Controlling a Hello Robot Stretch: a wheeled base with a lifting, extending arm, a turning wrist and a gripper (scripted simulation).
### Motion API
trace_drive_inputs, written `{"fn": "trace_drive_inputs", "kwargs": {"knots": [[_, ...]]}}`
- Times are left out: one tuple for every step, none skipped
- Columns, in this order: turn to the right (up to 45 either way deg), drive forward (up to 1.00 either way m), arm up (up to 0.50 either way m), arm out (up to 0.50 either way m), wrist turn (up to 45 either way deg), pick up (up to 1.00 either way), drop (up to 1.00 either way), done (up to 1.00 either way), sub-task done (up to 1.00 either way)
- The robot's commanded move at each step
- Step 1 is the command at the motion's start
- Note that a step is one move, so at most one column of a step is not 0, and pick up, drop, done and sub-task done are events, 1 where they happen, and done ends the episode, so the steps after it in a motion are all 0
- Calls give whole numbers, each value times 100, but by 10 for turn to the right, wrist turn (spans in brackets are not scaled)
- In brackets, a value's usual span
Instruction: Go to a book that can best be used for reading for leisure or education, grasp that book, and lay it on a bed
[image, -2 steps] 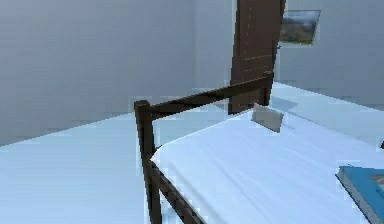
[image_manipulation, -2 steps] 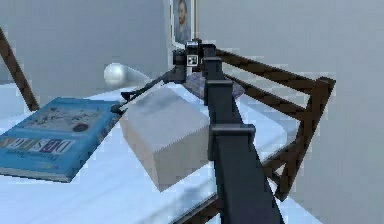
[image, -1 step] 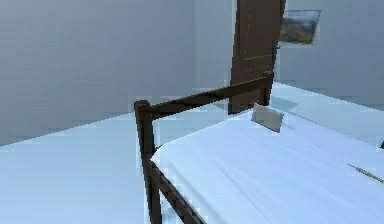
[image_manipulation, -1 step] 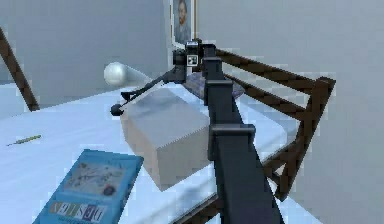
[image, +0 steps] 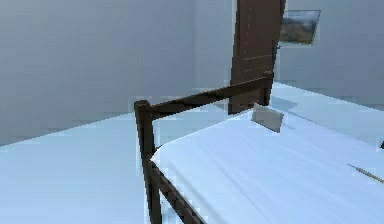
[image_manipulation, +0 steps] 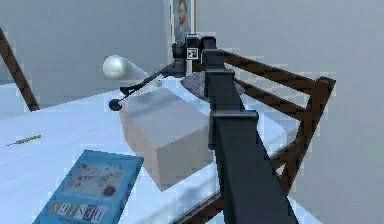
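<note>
A blue book (image_manipulation: 90, 190) with a pictured cover lies flat on the white sheet of the bed (image_manipulation: 60, 125) at the arm side view's lower left. The dark arm bar rises from the bottom edge over the bed. The gripper (image_manipulation: 120, 98) reaches left above the sheet, beyond a plain grey-beige box (image_manipulation: 165, 135) and well past the book. A white round thing (image_manipulation: 116, 67) shows just above the fingers. I cannot tell whether the gripper holds anything. In the forward view the bed (image: 250, 165) fills the lower right, its dark wooden end frame (image: 200, 100) nearest the middle.
A thin pencil-like stick (image_manipulation: 25, 140) lies on the sheet, also at the forward view's right edge (image: 365, 172). A small grey slab lies at the bed's far end. A brown door (image: 257, 50) and a wall picture (image: 300, 25) stand behind. Pale floor (image: 70, 170) spreads left.
</note>
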Motion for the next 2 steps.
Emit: {"fn": "trace_drive_inputs", "kwargs": {"knots": [[0,0,0,-8,0,0,0,0,0],[0,0,0,0,0,0,0,100,0]]}}
